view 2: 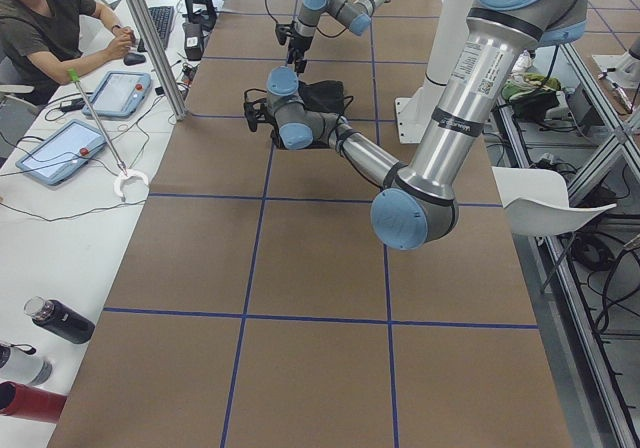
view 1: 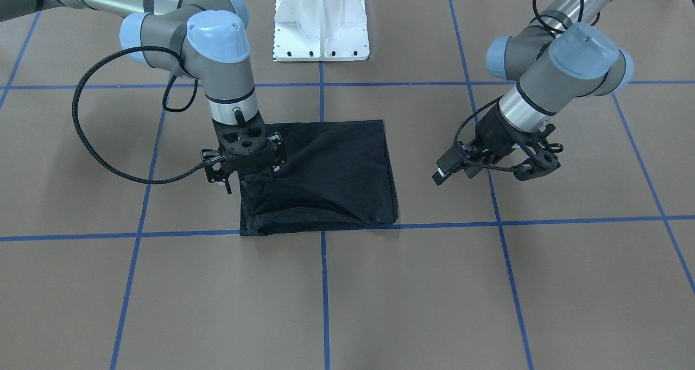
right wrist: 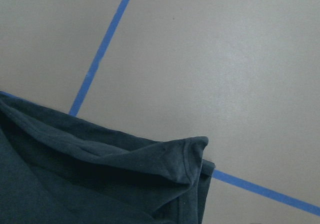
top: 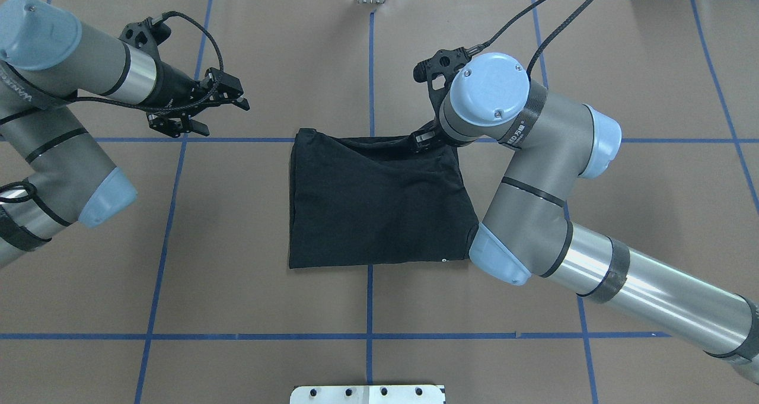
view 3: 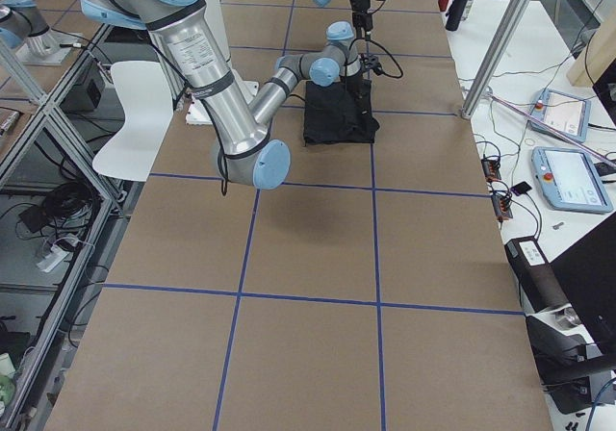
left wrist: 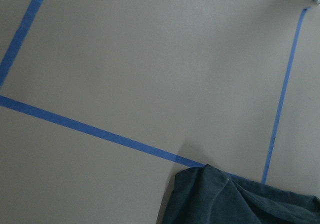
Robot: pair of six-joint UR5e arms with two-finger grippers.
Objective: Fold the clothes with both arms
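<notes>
One corner matters.
My right gripper (top: 422, 140) is over the T-shirt's (top: 373, 202) upper-right corner, jaws opening; left gripper (top: 222, 116), jaws spread, hangs well apart at upper left.

My worktop (view 1: 434, 294), which brown paper is covering and blue tape lines (view 1: 324, 283) are crossing, is carrying a folded black T-shirt (view 1: 331, 174) near its middle, one shirt edge lying along a tape line, while my white pedestal base (view 1: 320, 22) is sitting at my own edge.

No legible text or labels.
</notes>
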